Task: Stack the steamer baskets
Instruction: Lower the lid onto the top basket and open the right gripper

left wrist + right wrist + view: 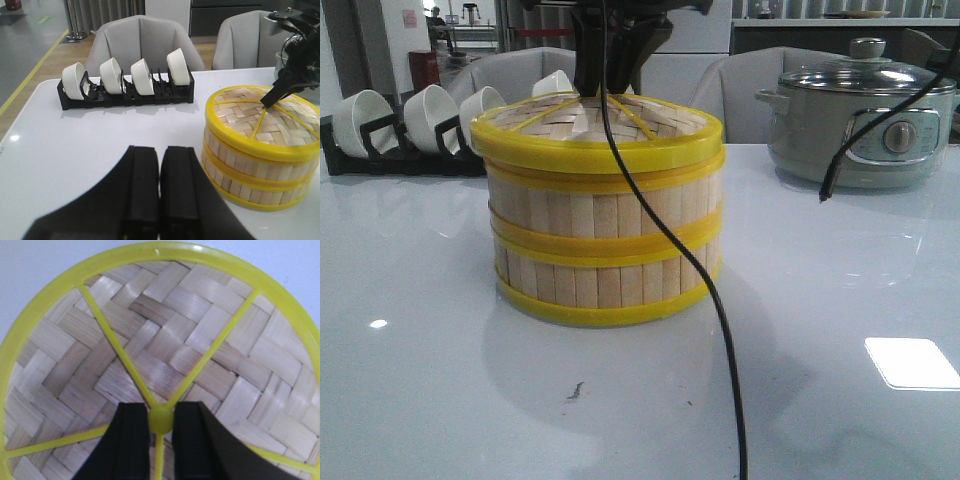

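Baskets [605, 255] sit one on top of the other near the middle of the bench [440, 400], walls lined up, so I judge the stacking itself done. Over them lies the woven lid [595, 125], its yellow ribs meeting at a knob [161, 419]. My right pincer [161, 437] comes straight down over the lid's centre and has the knob between its fingers, clenched on it as far as I can see; that grip keeps the lid level on the rim. Whatever lies inside the baskets is hidden. My left pincer [159, 190] hangs clenched and empty, apart from the stack. At ten o'clock from the stack a black rack [125, 97] holds four white bowls on edge; at two o'clock stands a lidded cooker [860, 125].
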Tool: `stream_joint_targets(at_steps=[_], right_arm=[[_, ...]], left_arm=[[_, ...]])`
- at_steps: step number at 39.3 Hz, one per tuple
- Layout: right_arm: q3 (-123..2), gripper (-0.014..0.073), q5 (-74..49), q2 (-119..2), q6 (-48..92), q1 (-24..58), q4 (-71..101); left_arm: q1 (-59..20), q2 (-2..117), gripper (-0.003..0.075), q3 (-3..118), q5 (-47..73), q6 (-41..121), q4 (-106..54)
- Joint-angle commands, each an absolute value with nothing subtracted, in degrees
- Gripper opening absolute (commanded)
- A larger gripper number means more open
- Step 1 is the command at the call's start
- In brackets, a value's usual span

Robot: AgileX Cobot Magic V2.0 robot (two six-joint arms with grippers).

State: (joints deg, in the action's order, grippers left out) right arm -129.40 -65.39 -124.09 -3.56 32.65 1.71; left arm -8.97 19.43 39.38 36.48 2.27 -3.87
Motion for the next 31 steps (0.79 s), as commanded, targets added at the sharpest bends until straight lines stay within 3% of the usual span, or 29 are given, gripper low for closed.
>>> stream_joint_targets(at_steps=[1, 31], right_arm=[[-131.5, 0.0055, -62.3, -120.5, -2.9, 32.3, 1.2], [-131.5, 0.0055, -62.2, -121.2, -2.9, 31.8, 1.2]], left_arm=[[-8.8, 19.8, 0.0088, 40.9, 31.4, 1.9, -4.0], [-8.8, 19.8, 0.0088, 40.9, 31.4, 1.9, -4.0]])
